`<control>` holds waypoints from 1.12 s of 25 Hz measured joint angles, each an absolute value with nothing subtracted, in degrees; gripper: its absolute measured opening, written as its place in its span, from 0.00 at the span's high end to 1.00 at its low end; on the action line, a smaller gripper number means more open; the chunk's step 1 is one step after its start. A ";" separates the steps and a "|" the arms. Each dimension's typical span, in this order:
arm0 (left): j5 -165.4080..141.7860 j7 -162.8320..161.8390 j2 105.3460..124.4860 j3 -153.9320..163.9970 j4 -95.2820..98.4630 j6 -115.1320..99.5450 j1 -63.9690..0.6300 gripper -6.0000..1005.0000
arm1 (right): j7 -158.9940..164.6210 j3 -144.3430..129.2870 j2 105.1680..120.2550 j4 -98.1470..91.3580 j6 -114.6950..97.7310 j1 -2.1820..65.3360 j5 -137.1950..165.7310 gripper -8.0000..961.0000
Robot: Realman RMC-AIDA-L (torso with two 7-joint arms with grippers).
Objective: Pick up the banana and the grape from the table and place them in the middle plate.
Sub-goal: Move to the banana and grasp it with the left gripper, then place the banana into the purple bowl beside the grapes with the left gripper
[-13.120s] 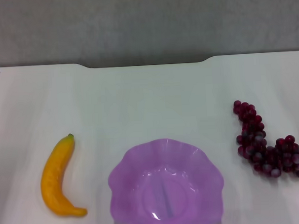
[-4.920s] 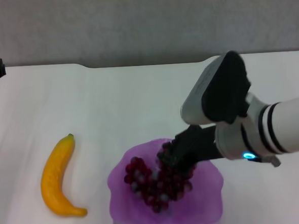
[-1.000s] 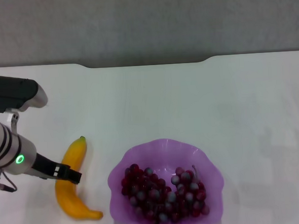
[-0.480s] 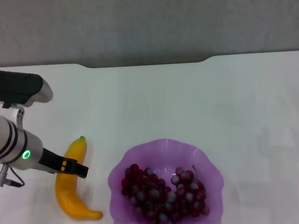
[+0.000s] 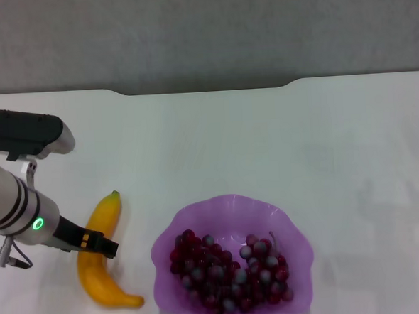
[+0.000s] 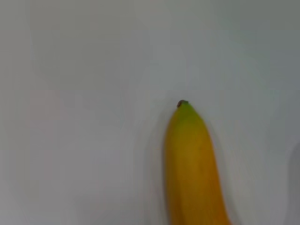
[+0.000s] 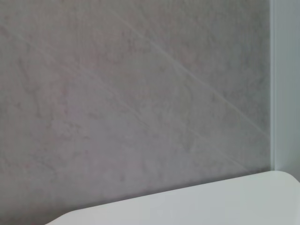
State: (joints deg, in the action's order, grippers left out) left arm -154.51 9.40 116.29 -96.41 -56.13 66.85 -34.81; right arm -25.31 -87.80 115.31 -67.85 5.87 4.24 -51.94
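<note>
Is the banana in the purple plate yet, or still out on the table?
Out. The banana lies on the table left of the middle plate, left gripper at it.

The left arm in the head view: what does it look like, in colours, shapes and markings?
The left arm is a thick, light grey cylinder with black bands and a small glowing green ring light near its wrist. A black, rounded box with a grey end sits above it. The left gripper is slim and black, with a small orange mark. A thin cable loops under the wrist. The right arm is not in view.
</note>
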 joint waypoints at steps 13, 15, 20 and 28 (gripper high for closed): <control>-157.06 7.24 116.08 -96.66 -53.07 66.58 -35.77 0.18 | -25.31 -87.15 115.22 -67.23 8.24 5.62 -51.85 0.24; -157.09 7.33 116.00 -96.70 -53.06 66.56 -35.77 0.18 | -25.31 -87.14 115.22 -67.23 8.25 5.62 -51.85 0.24; -160.69 7.61 116.21 -95.26 -53.05 65.18 -35.70 0.33 | -25.31 -87.08 115.22 -67.16 8.51 5.67 -51.81 0.24; -162.49 9.12 116.02 -93.79 -60.99 61.61 -31.27 0.49 | -25.31 -87.00 115.22 -66.96 8.72 5.71 -51.69 0.24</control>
State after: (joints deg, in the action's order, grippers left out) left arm -162.49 9.12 116.02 -93.79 -60.99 61.61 -31.27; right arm -25.31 -87.00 115.22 -66.96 8.72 5.71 -51.69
